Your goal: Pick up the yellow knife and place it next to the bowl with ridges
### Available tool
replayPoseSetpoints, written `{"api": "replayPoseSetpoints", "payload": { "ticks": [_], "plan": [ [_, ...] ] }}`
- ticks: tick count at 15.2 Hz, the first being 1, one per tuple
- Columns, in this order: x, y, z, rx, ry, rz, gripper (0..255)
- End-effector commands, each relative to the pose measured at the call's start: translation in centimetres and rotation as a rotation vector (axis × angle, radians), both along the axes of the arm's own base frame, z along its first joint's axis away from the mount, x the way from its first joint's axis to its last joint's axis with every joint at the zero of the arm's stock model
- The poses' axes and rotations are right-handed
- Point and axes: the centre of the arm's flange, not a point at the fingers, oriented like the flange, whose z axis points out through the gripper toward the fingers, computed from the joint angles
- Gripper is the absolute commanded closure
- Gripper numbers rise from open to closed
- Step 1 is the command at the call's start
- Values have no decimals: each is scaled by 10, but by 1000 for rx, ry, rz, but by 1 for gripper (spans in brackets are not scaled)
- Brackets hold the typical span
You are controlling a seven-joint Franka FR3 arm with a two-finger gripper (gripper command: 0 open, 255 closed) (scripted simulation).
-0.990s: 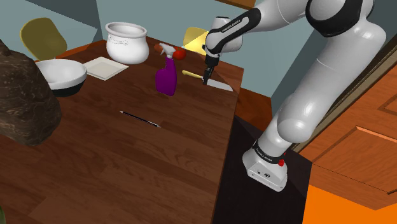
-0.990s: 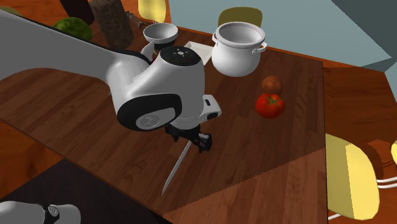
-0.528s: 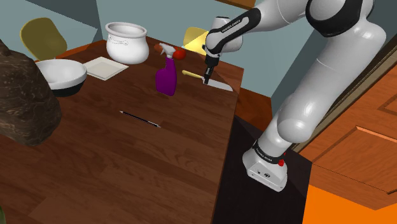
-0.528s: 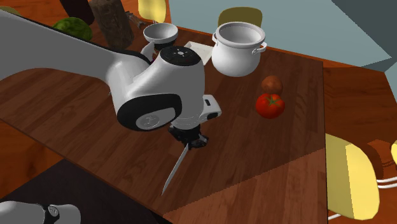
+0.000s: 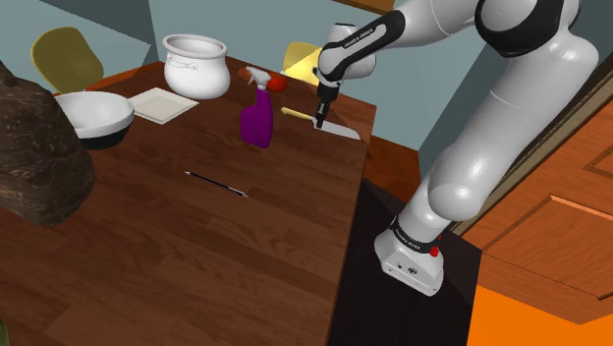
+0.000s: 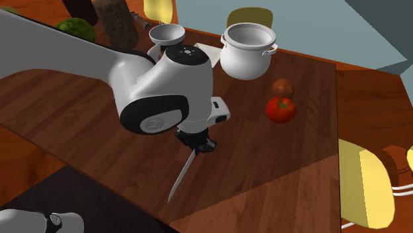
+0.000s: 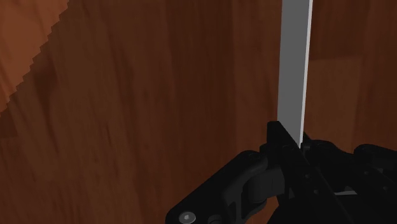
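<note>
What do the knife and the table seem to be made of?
Knife: the blade looks like metal, flat plain grey without shine; the handle is yellow, maybe plastic. Table: wood, dark reddish brown with visible grain, smooth.

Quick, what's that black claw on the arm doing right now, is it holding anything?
Gripper: closed on the knife, near where its handle meets the blade.

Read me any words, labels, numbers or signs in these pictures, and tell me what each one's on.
Lettering on the arm's dark wrist band: too small to read.
Lettering on the arm's dark base band: too small to read.
Nothing else shows readable text.
</note>
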Motion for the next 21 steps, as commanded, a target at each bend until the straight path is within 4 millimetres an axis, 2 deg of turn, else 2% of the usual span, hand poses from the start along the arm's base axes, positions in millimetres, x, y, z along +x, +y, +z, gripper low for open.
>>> {"api": "replayPoseSetpoints", "payload": {
  "ticks": [1,21],
  "plan": [
    [0,0,9,0,0,0,255],
    [0,0,115,0,0,0,255]
  ]
}}
